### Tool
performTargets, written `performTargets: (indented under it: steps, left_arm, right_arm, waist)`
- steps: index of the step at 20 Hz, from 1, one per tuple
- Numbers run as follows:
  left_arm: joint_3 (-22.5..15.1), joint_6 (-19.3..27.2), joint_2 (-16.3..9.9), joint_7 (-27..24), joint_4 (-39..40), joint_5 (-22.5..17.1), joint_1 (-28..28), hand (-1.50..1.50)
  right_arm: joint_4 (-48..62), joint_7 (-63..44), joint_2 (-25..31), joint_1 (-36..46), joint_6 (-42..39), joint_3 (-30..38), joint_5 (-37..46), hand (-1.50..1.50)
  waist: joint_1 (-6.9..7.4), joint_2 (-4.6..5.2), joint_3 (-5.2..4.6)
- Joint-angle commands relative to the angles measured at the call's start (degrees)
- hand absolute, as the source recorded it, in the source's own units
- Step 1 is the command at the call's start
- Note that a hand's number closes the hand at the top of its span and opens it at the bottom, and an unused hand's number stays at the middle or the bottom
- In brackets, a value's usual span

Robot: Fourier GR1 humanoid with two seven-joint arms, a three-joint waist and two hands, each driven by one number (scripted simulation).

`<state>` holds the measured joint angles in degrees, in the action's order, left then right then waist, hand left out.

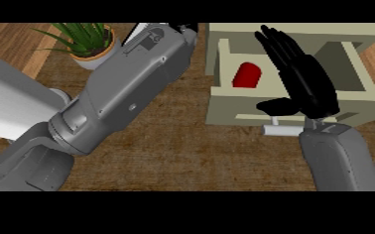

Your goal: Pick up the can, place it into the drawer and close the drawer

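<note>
Your red can (pixel 247 75) lies inside the open drawer (pixel 219 104); the right hand (pixel 307 87), fingers straight, is to the can's right. Left hand (pixel 184 27): barely visible, fingers unclear.

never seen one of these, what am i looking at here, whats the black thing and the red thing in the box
This is one view from the robot's head, looking steeply down at a brown wooden counter. The two grey shapes are its forearms. The black thing is its right robot hand, fingers straight, holding nothing, above an open beige drawer with a pale handle. The red cylindrical can lies inside the drawer. The left robot hand is mostly hidden at the top edge. A green potted plant stands at upper left.
</note>
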<state>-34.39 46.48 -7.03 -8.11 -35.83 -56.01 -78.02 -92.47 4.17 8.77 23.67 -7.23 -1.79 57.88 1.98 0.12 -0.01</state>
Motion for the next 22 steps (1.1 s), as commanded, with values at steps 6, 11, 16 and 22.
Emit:
performTargets:
  steps: [6,11,16,22]
  left_arm:
    - [-1.12,3.39,-4.99,5.20,-9.83,3.29,4.11,-1.50]
    - [-1.29,3.17,-8.29,6.01,-15.14,4.74,8.97,-1.50]
    - [-0.22,1.64,-11.92,10.07,-15.69,5.97,7.83,-1.50]
    - [1.36,0.97,-14.70,10.38,-21.51,6.15,12.44,-1.50]
  right_arm:
    - [26.45,1.05,-0.92,11.08,12.36,0.32,9.61,-1.50]
    - [40.67,2.48,-1.73,15.28,22.17,1.80,12.90,-1.50]
    - [49.90,3.59,-2.31,18.40,30.59,3.88,14.14,-1.50]
    - [59.22,3.62,-1.66,24.14,37.50,6.92,15.06,-1.50]
  waist:
    - [0.60,-0.14,0.04]
    - [0.99,0.11,0.05]
    - [0.21,0.37,0.09]
    - [1.15,0.57,0.08]
